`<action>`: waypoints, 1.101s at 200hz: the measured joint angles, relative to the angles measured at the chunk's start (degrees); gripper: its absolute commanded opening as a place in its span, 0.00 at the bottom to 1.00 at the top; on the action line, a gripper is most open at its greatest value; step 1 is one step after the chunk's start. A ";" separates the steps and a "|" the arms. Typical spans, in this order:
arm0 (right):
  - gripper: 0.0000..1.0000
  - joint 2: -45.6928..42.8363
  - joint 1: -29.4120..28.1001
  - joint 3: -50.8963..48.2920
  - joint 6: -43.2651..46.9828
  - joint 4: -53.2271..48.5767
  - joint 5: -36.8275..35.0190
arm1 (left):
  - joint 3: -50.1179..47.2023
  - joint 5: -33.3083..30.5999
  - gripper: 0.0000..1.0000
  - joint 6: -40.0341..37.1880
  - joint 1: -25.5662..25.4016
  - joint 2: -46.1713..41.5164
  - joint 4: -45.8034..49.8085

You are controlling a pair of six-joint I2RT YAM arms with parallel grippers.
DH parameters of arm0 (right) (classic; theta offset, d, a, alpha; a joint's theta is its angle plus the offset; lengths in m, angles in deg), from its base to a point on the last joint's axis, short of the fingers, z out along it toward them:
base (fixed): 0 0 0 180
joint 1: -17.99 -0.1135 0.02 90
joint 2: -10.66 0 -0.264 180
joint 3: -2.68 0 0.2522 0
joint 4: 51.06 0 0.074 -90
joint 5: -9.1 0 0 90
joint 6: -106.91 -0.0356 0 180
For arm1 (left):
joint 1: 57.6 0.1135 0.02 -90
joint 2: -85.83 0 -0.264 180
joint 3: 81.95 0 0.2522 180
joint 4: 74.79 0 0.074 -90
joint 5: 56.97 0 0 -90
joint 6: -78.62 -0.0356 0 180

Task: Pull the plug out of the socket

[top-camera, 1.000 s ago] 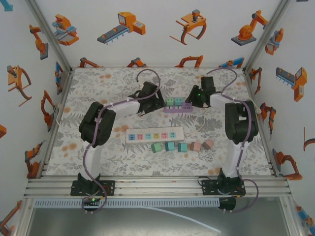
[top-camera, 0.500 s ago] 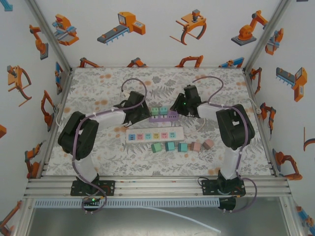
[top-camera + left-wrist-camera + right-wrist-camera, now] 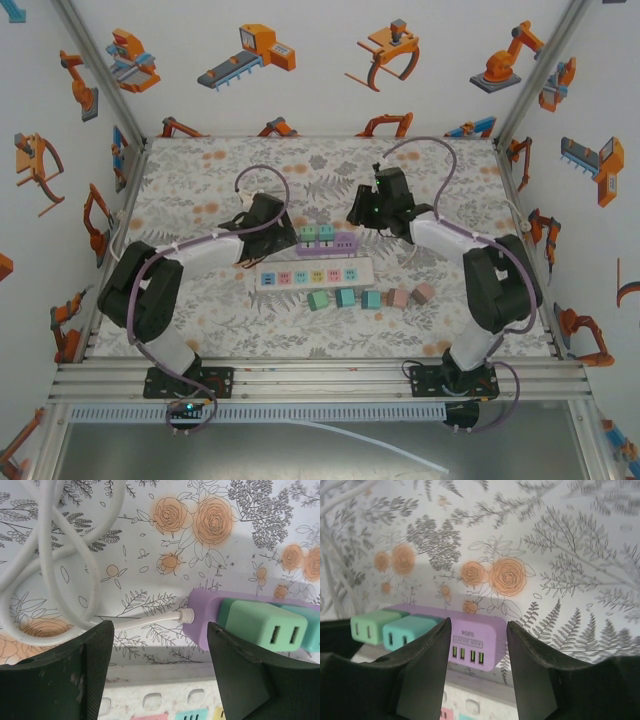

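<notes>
The left gripper point(image 3: 159, 647) hangs low over the floral-patterned worktop point(image 3: 150, 540), its two black fingers spread wide with nothing between them. Just ahead and slightly to its right lies the cord end of a purple plastic power strip point(image 3: 200, 622). A thin white cable point(image 3: 50, 555) leaves that end and loops away to the gripper's left. The right gripper point(image 3: 478, 647) faces the strip's opposite end, which carries a row of small ports. It is partly open and empty, with that end framed between its fingers but apart from them. Two blocky plugs sit in the strip, with a narrow gap between them: a mint-green cube-shaped plug point(image 3: 260, 625) nearer the left gripper and a teal cube-shaped plug point(image 3: 410, 630) nearer the right gripper. On the arm-base side of both grippers lies a long white power strip point(image 3: 314, 274), and past it a row of loose pastel cubes point(image 3: 370, 298). The likely trouble is that nothing pins the purple strip down, so a pull on either plug may lift the whole strip rather than free the plug. Because the plugs sit close together, fingers closing on one may catch its neighbour. A slanted pull could bind the pins. Both plugs stand up from the strip's top face, so the way out looks to be straight up. The strip's long axis runs from one gripper to the other.
</notes>
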 measured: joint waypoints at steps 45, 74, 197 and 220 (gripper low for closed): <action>0.49 -7.08 0.00 -1.81 24.98 5.44 12.22 | -5.73 3.98 0.79 -3.74 0.04 -10.03 -8.28; 0.51 -9.62 -0.02 -6.29 45.00 11.08 24.68 | -7.65 7.89 0.82 -6.23 0.04 -14.23 -12.46; 0.50 6.36 -2.25 3.17 82.38 -1.53 38.29 | -10.75 15.50 0.82 -11.19 1.46 -10.36 -15.67; 0.49 8.94 -3.08 6.03 83.30 -4.79 38.10 | -10.69 16.37 0.83 -11.21 1.46 -7.43 -15.45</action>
